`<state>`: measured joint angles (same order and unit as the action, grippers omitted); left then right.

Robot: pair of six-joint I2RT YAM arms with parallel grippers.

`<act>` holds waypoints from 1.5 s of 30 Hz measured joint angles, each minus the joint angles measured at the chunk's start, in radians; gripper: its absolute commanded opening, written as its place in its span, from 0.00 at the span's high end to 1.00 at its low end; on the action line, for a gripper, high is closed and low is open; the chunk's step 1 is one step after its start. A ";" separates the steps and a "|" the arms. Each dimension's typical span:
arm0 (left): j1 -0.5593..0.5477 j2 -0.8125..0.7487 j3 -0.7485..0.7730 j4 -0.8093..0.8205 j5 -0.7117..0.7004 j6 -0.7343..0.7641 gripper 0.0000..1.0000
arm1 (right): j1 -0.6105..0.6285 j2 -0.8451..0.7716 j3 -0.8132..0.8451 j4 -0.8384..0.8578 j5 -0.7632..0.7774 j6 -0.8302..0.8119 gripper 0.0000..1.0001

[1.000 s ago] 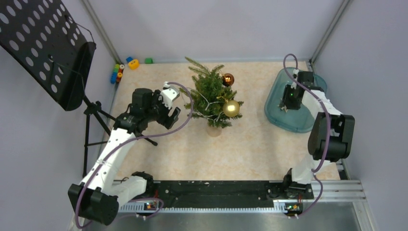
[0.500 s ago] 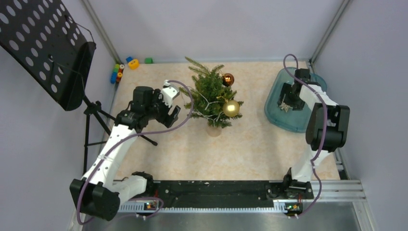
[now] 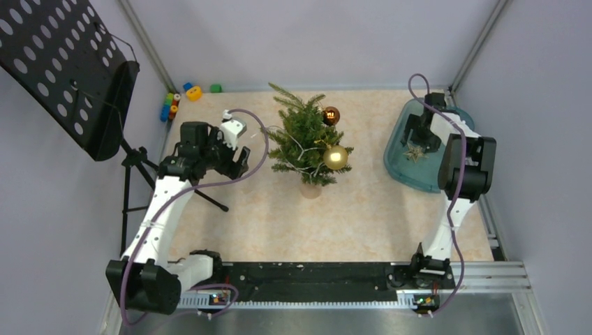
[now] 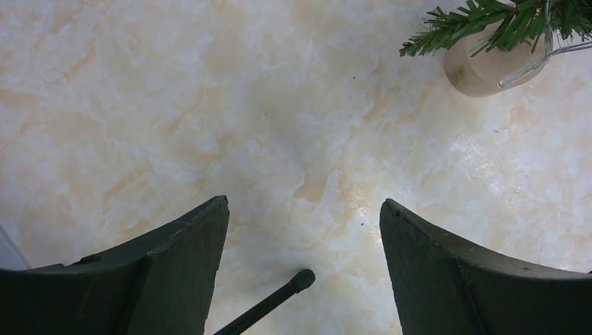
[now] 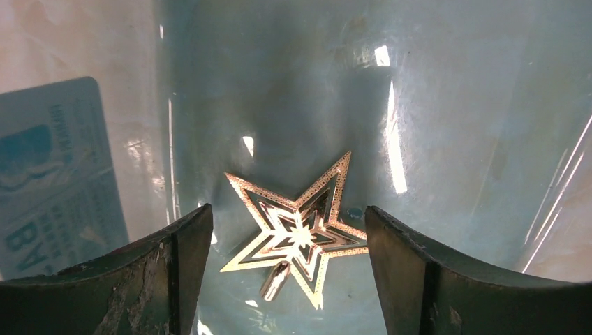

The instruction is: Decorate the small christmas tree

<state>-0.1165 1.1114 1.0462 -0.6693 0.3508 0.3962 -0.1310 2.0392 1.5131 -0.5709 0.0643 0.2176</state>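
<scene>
Tree: the small christmas tree stands tip-up, in the middle of the table.
Left gripper: wide apart, empty, left of the tree.
Right gripper: wide apart over a gold star in the tray.

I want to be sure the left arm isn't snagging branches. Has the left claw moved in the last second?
Yes. In the top view the left claw has backed leftward, away from the small christmas tree, widening the gap between them.

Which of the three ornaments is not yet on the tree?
The gold star, lying in the teal tray under the right gripper; the gold ball and dark red ball hang on the small christmas tree.
</scene>
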 measured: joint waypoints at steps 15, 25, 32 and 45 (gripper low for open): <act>0.044 0.008 0.018 -0.029 0.050 -0.002 0.16 | 0.005 0.085 0.103 -0.042 -0.002 -0.050 0.24; 0.045 0.008 0.018 -0.034 0.054 -0.002 0.16 | 0.012 0.080 0.101 -0.054 -0.032 -0.071 0.24; 0.045 0.008 0.018 -0.035 0.056 -0.002 0.16 | 0.013 0.040 0.057 -0.090 -0.021 -0.091 0.25; 0.045 0.008 0.018 -0.035 0.057 -0.002 0.16 | 0.013 0.030 0.039 -0.134 -0.035 -0.109 0.41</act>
<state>-0.0715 1.1194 1.0637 -0.7040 0.4080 0.3946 -0.1181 2.0693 1.5517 -0.7044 0.0292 0.1089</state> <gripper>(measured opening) 0.839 0.602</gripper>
